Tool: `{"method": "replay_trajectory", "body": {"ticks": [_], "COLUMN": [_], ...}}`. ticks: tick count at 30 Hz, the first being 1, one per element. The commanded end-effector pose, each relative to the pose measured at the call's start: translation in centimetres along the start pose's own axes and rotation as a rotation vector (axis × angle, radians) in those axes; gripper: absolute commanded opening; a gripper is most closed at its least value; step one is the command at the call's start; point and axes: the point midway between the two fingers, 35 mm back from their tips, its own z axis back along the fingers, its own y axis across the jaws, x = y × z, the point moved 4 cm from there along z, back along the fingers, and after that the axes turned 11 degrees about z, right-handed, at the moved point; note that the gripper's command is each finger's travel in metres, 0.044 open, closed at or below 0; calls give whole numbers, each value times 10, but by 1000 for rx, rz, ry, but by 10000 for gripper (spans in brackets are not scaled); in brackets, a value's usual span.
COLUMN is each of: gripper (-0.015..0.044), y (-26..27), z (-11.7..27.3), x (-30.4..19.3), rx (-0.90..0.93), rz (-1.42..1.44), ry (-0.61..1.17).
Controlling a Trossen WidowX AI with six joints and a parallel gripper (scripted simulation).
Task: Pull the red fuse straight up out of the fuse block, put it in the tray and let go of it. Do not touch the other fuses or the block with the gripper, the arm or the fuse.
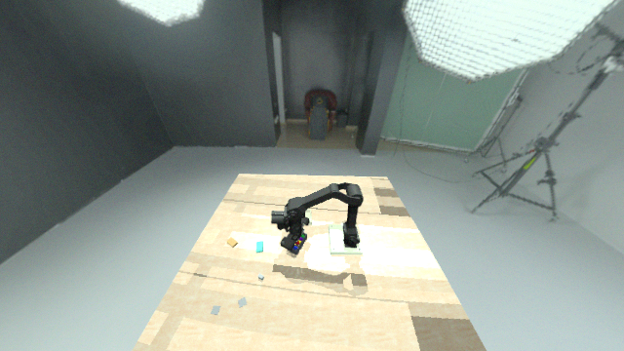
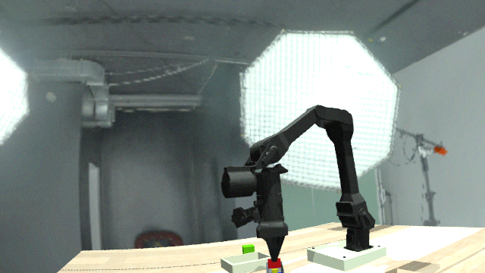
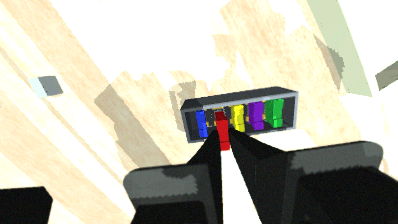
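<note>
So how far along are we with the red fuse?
Done: the hand is shut on the red fuse. In hand: the pull upward; the wrist view shows the fuse raised above the blue, yellow, purple and green fuses in the fuse block. Left: carry it to the tray and release.

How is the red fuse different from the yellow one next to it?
The red fuse is pinched between the closed gripper fingers; the yellow fuse is untouched. The red fuse stands higher than the yellow fuse, which sits low in the block. They differ in colour. Both are small upright rectangular pieces.
</note>
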Motion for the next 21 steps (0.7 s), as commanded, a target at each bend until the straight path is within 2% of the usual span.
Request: {"method": "replay_trajectory", "body": {"ticks": [1, 21], "gripper": [0, 0], "y": [0, 0], "z": [2, 19], "x": [0, 0], "rx": [-3, -4], "rz": [1, 1], "ry": [-2, -2]}}
